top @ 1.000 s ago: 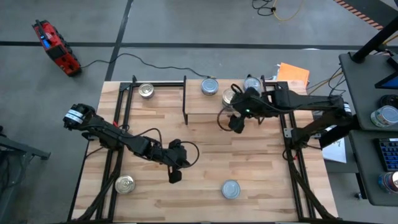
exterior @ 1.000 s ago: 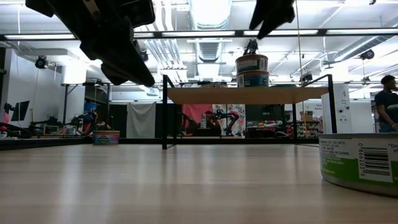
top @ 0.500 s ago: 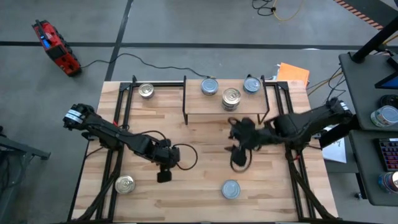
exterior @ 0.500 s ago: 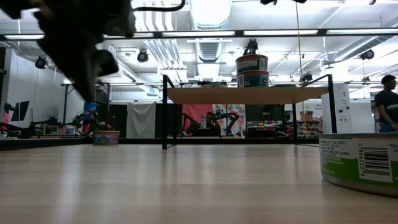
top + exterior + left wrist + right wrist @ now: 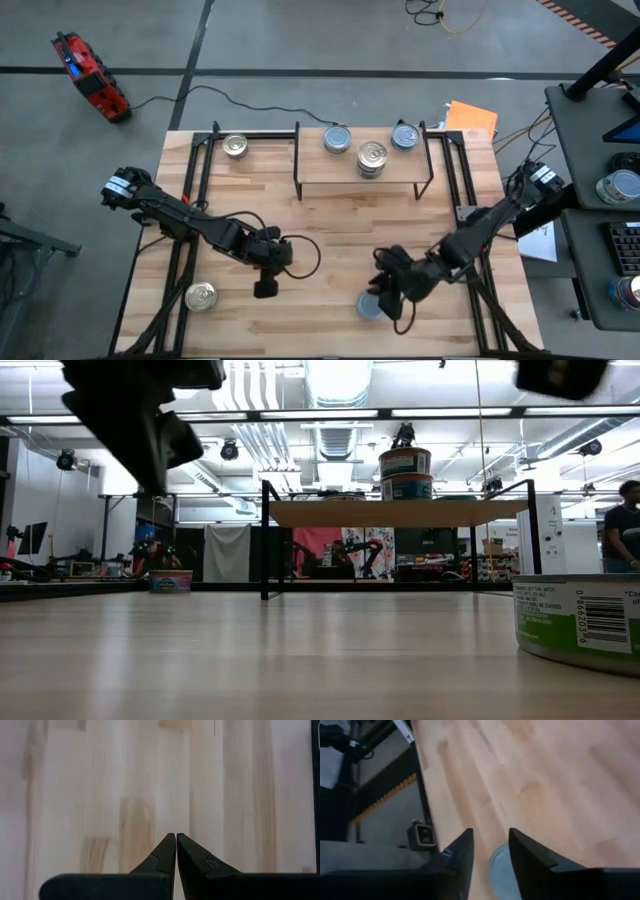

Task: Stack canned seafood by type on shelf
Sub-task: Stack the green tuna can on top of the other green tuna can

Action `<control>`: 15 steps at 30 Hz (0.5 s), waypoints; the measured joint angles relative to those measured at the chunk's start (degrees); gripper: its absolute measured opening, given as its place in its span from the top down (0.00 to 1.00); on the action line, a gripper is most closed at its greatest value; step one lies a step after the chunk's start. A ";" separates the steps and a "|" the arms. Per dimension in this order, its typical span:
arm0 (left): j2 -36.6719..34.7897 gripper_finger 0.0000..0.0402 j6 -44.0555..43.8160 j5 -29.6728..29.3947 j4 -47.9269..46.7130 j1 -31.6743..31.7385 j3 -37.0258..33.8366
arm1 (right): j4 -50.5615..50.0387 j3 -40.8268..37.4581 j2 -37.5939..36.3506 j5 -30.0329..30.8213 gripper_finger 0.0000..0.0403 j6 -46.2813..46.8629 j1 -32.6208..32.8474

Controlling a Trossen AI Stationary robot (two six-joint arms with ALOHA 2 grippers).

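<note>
Right gripper jaws apart over blue tin; left gripper jaws closed, empty, per wrist view

Pale-blue-topped tin on light wood table; green-and-white label; red toolbox.

The tin at the right edge of the low view carries a white label with a barcode, but its digits and small print are too blurred to read.
</note>
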 joint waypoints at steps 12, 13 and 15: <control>0.36 1.00 -0.23 -1.88 7.23 0.00 -0.76 | 11.50 -14.06 3.43 -6.88 0.97 6.99 1.61; 0.54 1.00 -0.23 -1.88 7.59 0.00 -0.76 | 11.66 -14.19 4.12 -7.43 0.97 6.88 1.61; 0.96 1.00 -0.23 -1.88 8.17 0.00 -0.81 | 11.87 -14.29 5.62 -7.82 0.97 6.54 1.61</control>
